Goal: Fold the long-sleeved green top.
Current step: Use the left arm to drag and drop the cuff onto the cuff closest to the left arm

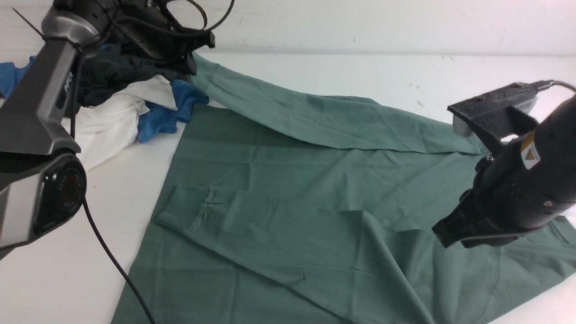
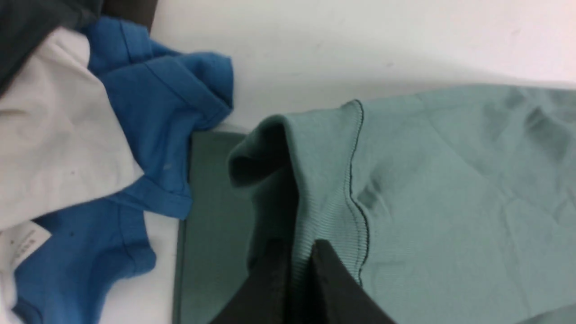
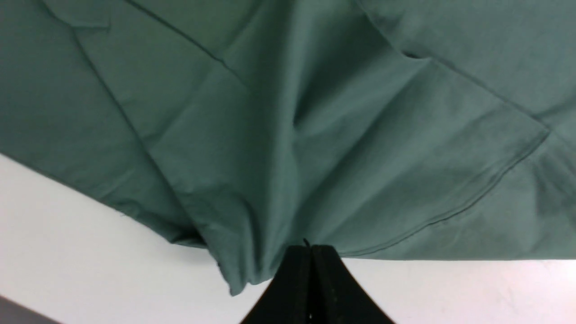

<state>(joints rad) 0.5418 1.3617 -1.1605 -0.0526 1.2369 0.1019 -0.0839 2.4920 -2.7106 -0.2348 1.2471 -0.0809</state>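
Green long-sleeved top [image 1: 288, 180]: spread wide over the white bench [image 1: 360, 76], covering the middle and near right of the front view.
Far sleeve [image 1: 315, 117]: runs in a long diagonal from the right side up to the far left, and its cuff end is lifted clear of the body.
Near sleeve [image 1: 234, 220]: folded flat across the body, cuff pointing left.
Left gripper [image 2: 299, 252]: up at the far left and clenched. The ribbed cuff [image 2: 328, 193] of the far sleeve is caught right between its black fingers [image 2: 274, 279].
Right gripper [image 3: 310, 248]: over the top's near-right part, jaws pressed tight together. It's holding nothing, shut above the green cloth.
Top versus grippers: one hold, at the far-left end. The cuff is raised at the far left, the cloth is loose at the near right, and the body lies on the bench between them.
Pile: a white garment [image 1: 112, 121], a blue garment [image 1: 166, 112] and a dark garment [image 1: 117, 67] are heaped at the far left, just beside the held cuff.
Contact: the blue one touches the top's far-left corner.
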